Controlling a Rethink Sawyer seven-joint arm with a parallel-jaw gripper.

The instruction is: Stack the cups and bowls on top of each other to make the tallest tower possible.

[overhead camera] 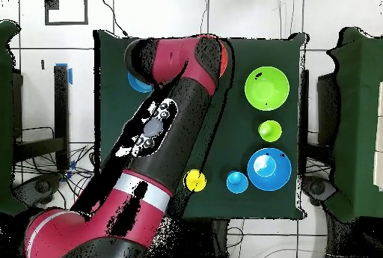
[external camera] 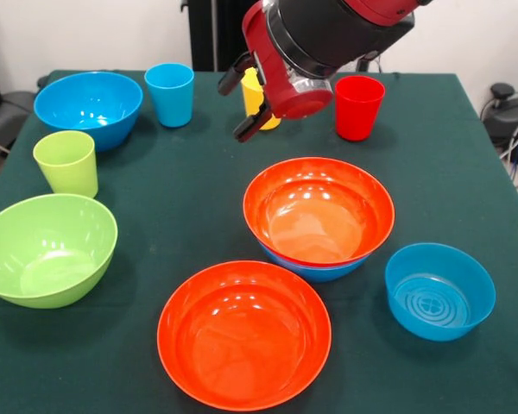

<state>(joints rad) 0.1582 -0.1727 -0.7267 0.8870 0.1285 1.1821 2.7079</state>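
Observation:
My gripper (external camera: 240, 105) hangs open above the far middle of the table, with nothing between its black fingers (external camera: 231, 81). The yellow cup (external camera: 253, 90) stands just behind it. The red cup (external camera: 359, 107) is to its right and the blue cup (external camera: 169, 93) to its left. An orange bowl (external camera: 319, 211) sits nested in a blue bowl (external camera: 315, 269) at the centre. A second orange bowl (external camera: 244, 335) lies at the front. The green cup (external camera: 66, 162) and green bowl (external camera: 45, 248) are on the left. In the overhead view the arm hides the gripper and the red cup.
A deep blue bowl (external camera: 88, 108) stands at the far left and a smaller blue bowl (external camera: 440, 291) at the front right. Overhead, the green bowl (overhead camera: 267, 87), green cup (overhead camera: 270, 130), blue bowl (overhead camera: 269, 169), blue cup (overhead camera: 237, 182) and yellow cup (overhead camera: 195, 180) show beside the arm.

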